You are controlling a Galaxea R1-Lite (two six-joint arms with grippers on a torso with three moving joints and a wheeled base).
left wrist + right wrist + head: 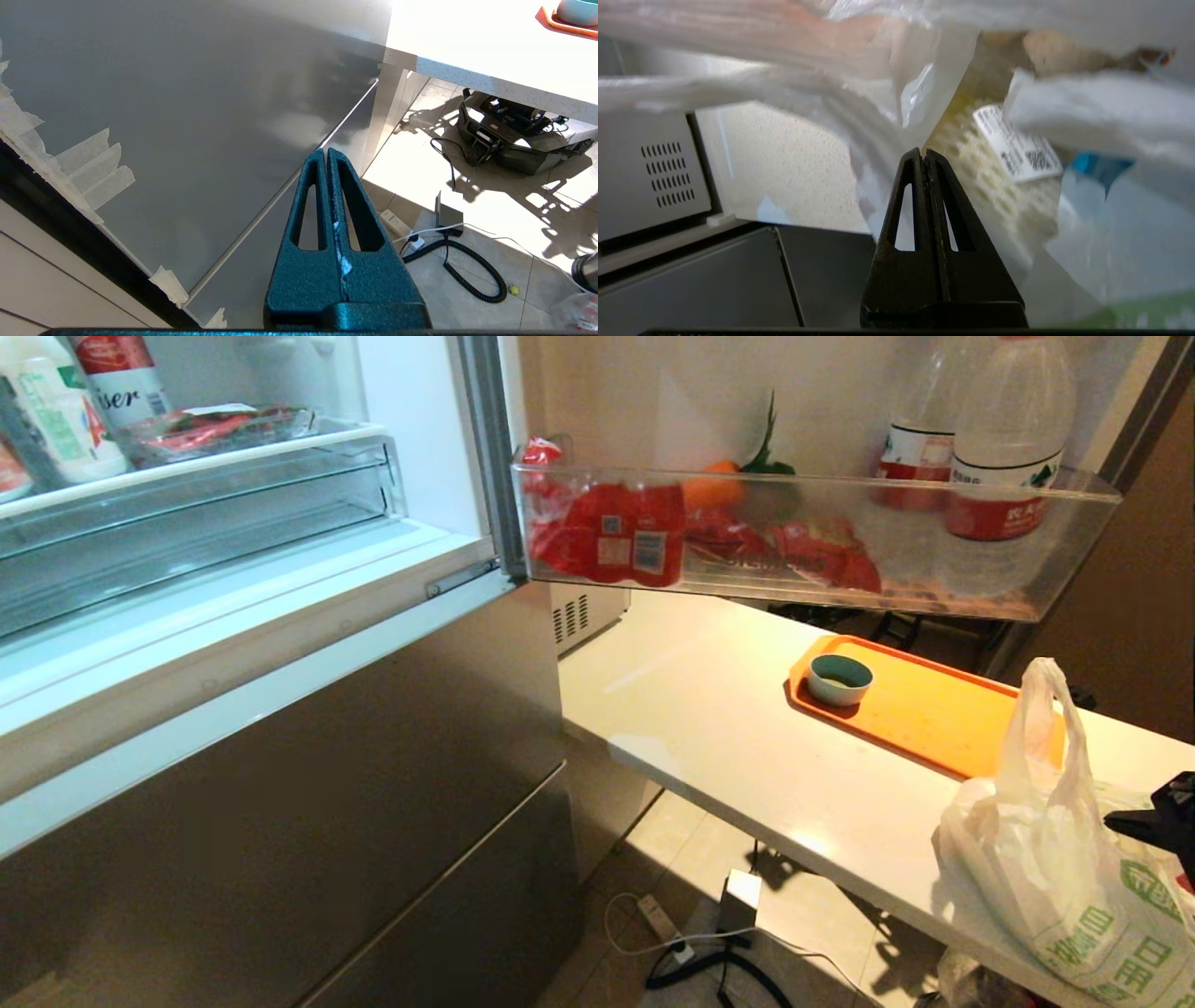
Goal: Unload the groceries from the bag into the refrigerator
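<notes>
The right gripper [924,156] is closed and empty, its tips pressed together at the mouth of the bag [1055,868]. In the head view only a dark part of it shows at the right edge, just beside the bag. The left gripper [326,156] is also closed and empty, parked low in front of the lower doors of the refrigerator [280,784].

The bag stands at the near right end of the table [709,728], its tie handles upright, just beside the near corner of the orange tray [934,709]. Through the opening, the right wrist view shows a yellow-green pack [990,182] with a white label, and pale beige lumps [1045,46] deeper in.

Handling, as a judgement: the bag film is thin, soft and slippery and will collapse or drag if pinched, so it is best not grasped. The pack looks light and pliable; take it across a narrow edge with moderate force. The lumps may bruise or roll. The gripper must open before it goes in.

The refrigerator's upper door stands open, with its door bin [812,537] above the table's far edge.
</notes>
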